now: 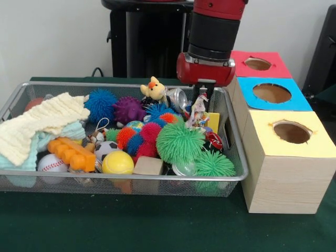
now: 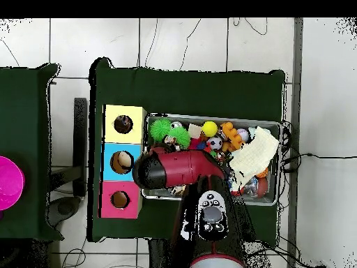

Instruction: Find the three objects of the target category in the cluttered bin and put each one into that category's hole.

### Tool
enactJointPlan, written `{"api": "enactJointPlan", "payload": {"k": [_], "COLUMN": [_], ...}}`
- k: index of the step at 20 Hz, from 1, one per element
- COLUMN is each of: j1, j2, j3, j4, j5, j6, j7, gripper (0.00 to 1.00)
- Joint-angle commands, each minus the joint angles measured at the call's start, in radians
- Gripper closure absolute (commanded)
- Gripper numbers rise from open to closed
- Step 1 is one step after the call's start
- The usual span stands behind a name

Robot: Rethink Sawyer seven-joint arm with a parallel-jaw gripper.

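The wire bin is packed with toys. My gripper hangs over its right end, holding a small multicoloured crumpled item. Close by are a silver can, a yellow plush duck and two green spiky balls. Right of the bin stand three boxes with holes: red, blue and yellow. In the overhead view my arm covers the gripper and that end of the bin.
A pale yellow cloth lies over the bin's left end. Also in the bin are a blue spiky ball, a purple one, a yellow ball, a baseball, an orange toy and a wooden block.
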Motion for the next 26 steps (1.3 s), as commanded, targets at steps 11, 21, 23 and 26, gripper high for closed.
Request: {"api": "enactJointPlan", "payload": {"k": [11,21,23,26], "j1": [-0.015,-0.026,-0.017,0.006], "j2": [-0.037,0.030,0.064,0.094], "j3": [0.015,0.027,0.020,-0.004], "j4": [-0.165,-0.130,-0.135,-0.138], "j5": [0.183,0.196,0.190,0.192], "j6": [0.238,0.125,0.067,0.016], "j7": [0.123,0.167,0.185,0.223], "gripper": [1.00,1.00,1.00,1.00]}}
